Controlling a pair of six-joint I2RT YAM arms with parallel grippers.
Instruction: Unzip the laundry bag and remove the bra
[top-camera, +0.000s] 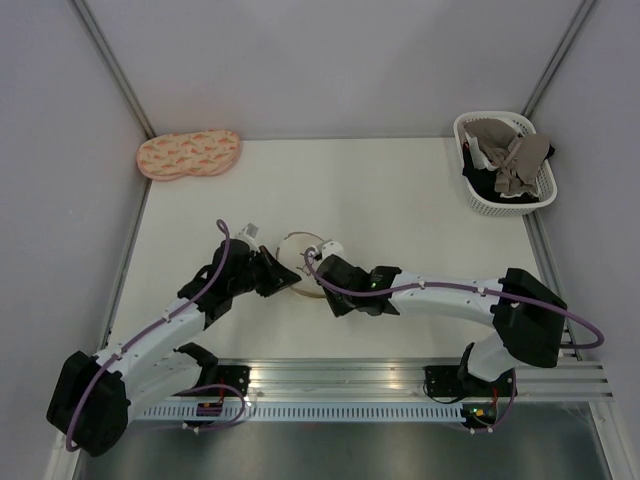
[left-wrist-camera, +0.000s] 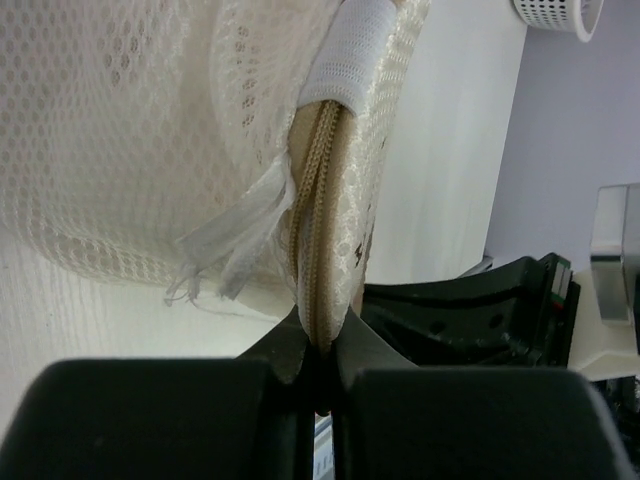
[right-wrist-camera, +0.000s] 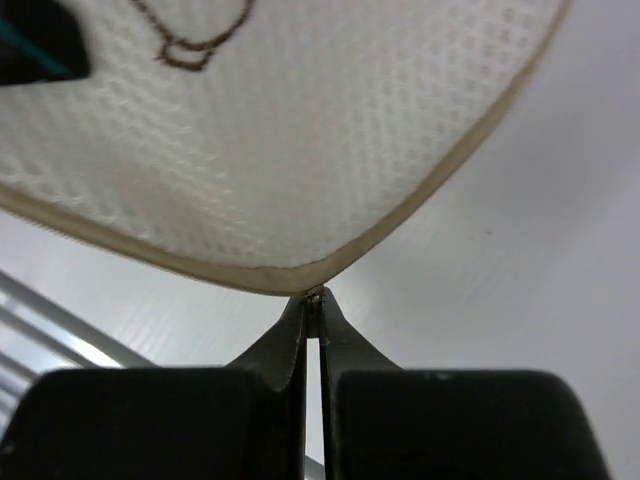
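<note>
Left gripper (left-wrist-camera: 318, 350): clenched on the tan zipper (left-wrist-camera: 318, 200) at the rim of the laundry bag (top-camera: 298, 258), left side of the bag
Right gripper (right-wrist-camera: 313, 303): clenched on the tan rim at the opposite, right side; whether a zip pull sits in the pinch is too small to tell
Bag place: middle of the table (top-camera: 400, 210), closer to its near edge than its far edge, spanned between both claws; resting or lifted, cannot tell
Bra: not seen, likely inside; zipper looks closed where visible
Key relation: zipper runs straight ahead from the left claw, along the rim curve; bag lies forward of both claws
Nearer arm: neither, both are on it
Next move, judged: one claw anchors, the other drags along the rim, not across it
</note>
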